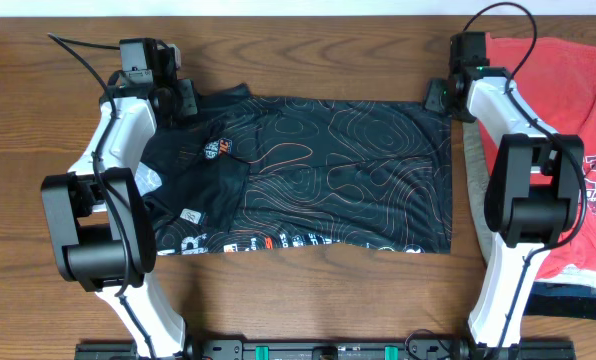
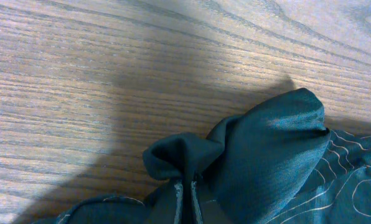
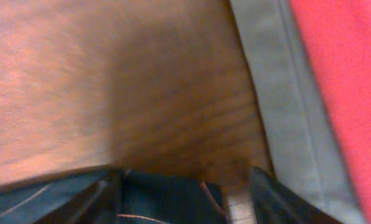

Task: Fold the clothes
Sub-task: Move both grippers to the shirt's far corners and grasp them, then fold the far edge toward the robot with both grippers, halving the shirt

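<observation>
- The black jersey [image 1: 318,170] lay spread across the middle of the worktop [image 1: 308,300]. The left gripper [image 1: 178,98] sat at its upper-left corner and the right gripper [image 1: 440,97] at its upper-right corner.
- The left gripper was clamped on cloth and the right one was still open. A shallow pinch might have let a corner slip mid-fold.
- At the left corner the fabric was bunched, which risked a folded-in crease.
- The beige garment [image 3: 279,93] and the coral T-shirt [image 1: 563,85] lay just beside the right gripper and might have been snagged.
</observation>
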### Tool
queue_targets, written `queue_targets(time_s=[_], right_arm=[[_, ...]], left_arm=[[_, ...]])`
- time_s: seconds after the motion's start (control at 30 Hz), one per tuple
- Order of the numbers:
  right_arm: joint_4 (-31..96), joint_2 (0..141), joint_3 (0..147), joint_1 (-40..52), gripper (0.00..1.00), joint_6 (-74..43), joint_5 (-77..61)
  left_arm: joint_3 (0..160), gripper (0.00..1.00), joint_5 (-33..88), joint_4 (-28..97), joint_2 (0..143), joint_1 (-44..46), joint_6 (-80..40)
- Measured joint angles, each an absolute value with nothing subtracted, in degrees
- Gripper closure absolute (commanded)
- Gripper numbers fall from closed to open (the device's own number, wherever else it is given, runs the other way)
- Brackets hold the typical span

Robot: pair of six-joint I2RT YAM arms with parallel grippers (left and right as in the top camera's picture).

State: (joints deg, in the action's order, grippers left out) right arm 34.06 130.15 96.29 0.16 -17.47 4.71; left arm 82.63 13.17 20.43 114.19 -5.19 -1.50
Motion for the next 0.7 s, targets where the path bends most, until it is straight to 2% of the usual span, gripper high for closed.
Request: queue_targets(time_s=[0.03,0.13,0.5,0.7], right_arm=[[34.54,130.26,96.79,0.19,0.74,-18.09,4.19],[35.33,130.47,97.03,0.23,0.98,-17.65,4.08],[39.64,130.21,97.82,0.21,0.99,-18.22,3.4],[46.89,128.03,97.65,0.21,0.99,-18.22,3.11]], left_arm=[[82.63,0.95,13.17,20.43,114.19,-5.19,-1.5],[82.63,0.94,13.15,20.67,114.19,-5.19,-1.48],[82.63,0.94,13.17,25.12,113.82,-5.19,-1.52],[82.59,0.94,13.17,31.4,107.92,-5.19,-1.48]])
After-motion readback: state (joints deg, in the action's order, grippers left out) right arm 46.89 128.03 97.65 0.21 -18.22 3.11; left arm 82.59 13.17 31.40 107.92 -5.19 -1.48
